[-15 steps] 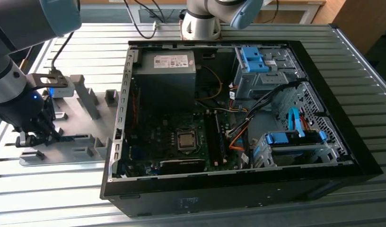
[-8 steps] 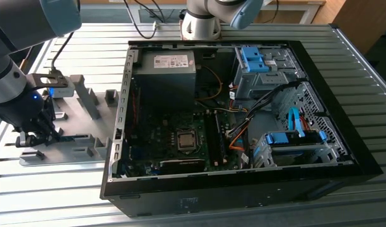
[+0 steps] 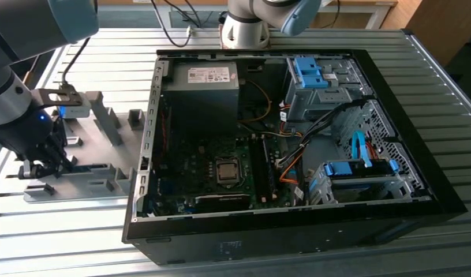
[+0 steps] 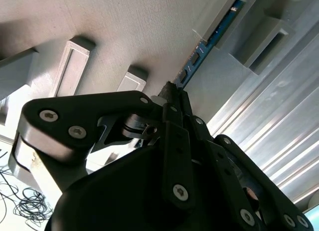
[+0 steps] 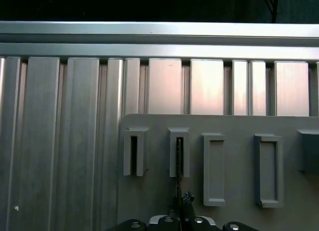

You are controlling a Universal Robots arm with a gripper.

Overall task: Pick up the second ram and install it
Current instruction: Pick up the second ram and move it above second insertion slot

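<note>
At the tip of your arm, the black linkage gripper (image 4: 172,91) looks clamped on the near end of the second ram (image 4: 208,40), a long, narrow blue circuit-board stick with black chips. Its fingers sit together with the board's edge between them. From there the stick runs away from you on edge, its far end seated in a narrow slot of the pale grey plastic holder (image 4: 124,31). The first wrist view agrees: the stick (image 5: 178,161) shows as a thin dark line in one upright slot, and the slot just beside it looks empty.

As far as I can judge, you have the grasp but have not yet made the lift.

Farther off, in the exterior view, the gripper (image 3: 34,170) hangs over that holder on the ribbed aluminium surface (image 3: 443,86), at the exterior view's left. The open black computer case (image 3: 297,234) lies right beside it, to the right. Its long dark memory slots (image 3: 260,167) run beside the square processor socket (image 3: 226,171). Carrying and seating the stick there are all left.
</note>
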